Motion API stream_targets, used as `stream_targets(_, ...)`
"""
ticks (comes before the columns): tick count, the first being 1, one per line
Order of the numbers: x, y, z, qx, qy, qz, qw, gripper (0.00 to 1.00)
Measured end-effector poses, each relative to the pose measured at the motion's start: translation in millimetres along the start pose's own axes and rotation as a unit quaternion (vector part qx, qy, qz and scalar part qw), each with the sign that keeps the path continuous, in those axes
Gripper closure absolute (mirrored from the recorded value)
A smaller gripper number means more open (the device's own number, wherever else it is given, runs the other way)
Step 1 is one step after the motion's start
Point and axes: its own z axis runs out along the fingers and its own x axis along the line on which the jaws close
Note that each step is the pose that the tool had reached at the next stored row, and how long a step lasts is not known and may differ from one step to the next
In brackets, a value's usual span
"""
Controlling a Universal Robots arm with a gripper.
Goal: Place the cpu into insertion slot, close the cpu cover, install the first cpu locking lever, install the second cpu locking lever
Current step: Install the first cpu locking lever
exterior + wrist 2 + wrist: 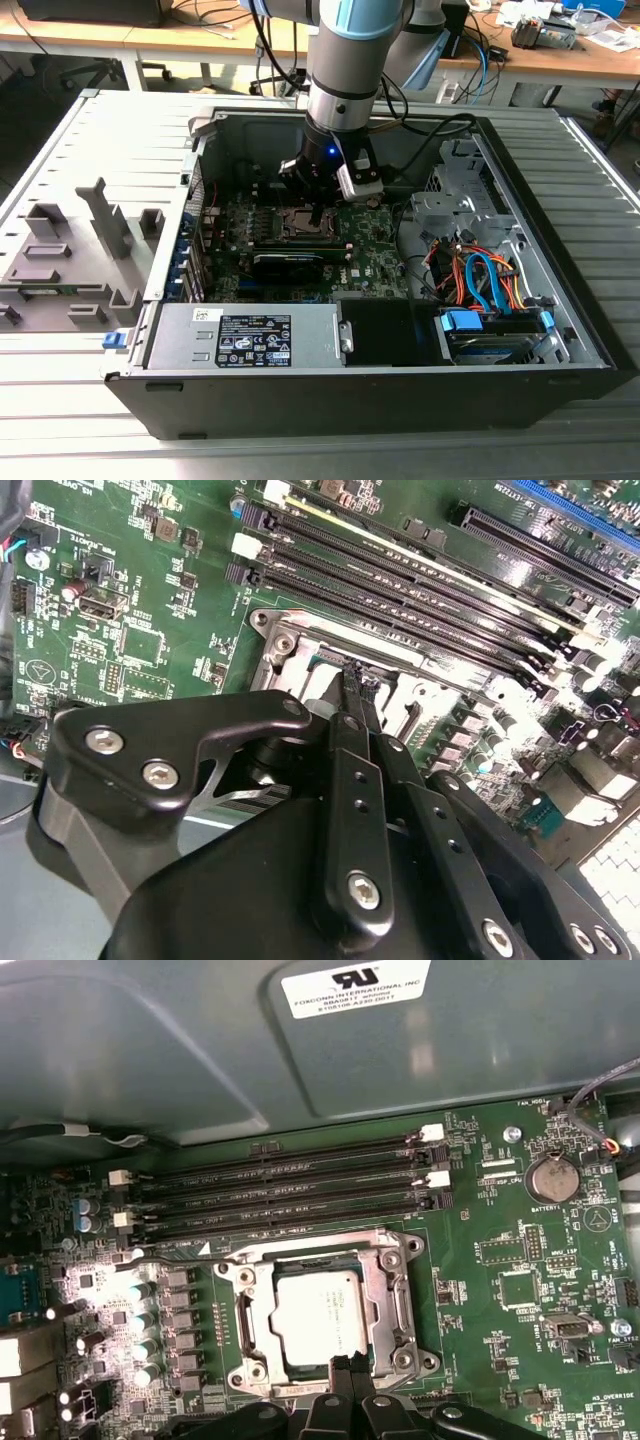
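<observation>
cpu (320,1318) seated lower centre, first wrist view; judged light, stiff, fragile, best held by edges; gripper (346,1368) jaws together at cpu cover (397,1302) rim

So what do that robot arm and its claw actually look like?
The arm is a silver-grey tube with pale blue joint caps, black cables trailing beside it and a small blue light near the wrist. The claw is black metal: hinged links, silver screws, two slim fingers.
</observation>
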Motion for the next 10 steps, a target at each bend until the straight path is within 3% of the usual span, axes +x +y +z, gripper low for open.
stream_targets(10,0.0,0.0,0.0,0.0009,-0.0001,-0.011,0.9999,0.89)
